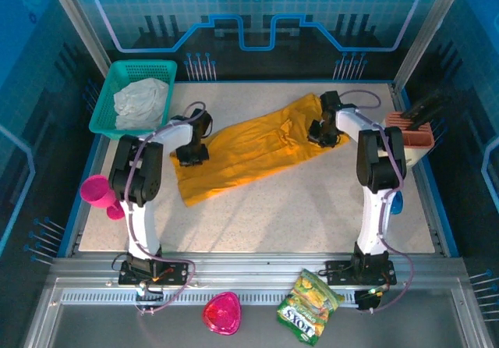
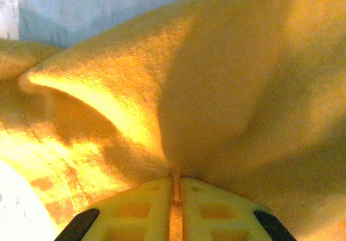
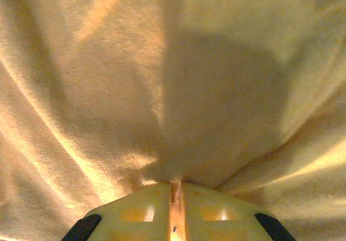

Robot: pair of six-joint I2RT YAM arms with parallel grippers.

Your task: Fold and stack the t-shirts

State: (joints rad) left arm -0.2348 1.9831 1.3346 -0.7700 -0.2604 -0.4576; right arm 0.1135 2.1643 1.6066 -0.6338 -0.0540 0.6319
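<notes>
While left gripper (image 1: 191, 154) and right gripper (image 1: 321, 133) each pinch a fold of shirt (image 1: 249, 149), it lies stretched out just right of the basket (image 1: 105, 102). Likely risks: thin cloth slips from a shallow pinch, or uneven pulls skew the fold and bunch it.

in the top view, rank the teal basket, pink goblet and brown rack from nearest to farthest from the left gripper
From the left gripper:
1. teal basket, at the far-left corner.
2. pink goblet, at the table's left edge.
3. brown rack, across at the right edge.
</notes>
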